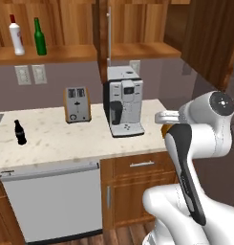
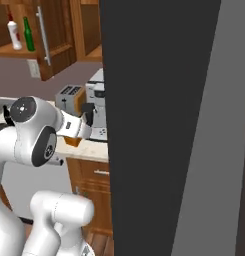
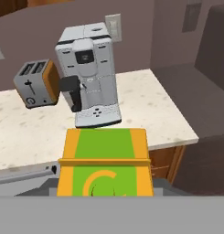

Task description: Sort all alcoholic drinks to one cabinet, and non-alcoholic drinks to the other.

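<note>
My gripper (image 1: 164,122) hangs at the counter's right end, shut on the orange-yellow juice carton (image 3: 104,160); the carton's green-printed face sits low in the hand view. Only a sliver of the carton (image 2: 72,140) shows under the hand in the right base view. The small black cola bottle (image 1: 20,132) stands on the counter at the far left. The white bottle with a red cap (image 1: 16,36) and the dark-green glass bottle (image 1: 39,37) stand side by side on the shelf of the upper left cabinet (image 1: 47,53).
A coffee machine (image 1: 124,107) and a toaster (image 1: 77,104) stand on the counter (image 1: 66,139) ahead of the hand. The right cabinet's shelf (image 1: 142,50) is open. A dishwasher (image 1: 51,201) sits below. A dark panel (image 2: 169,125) blocks the right base view.
</note>
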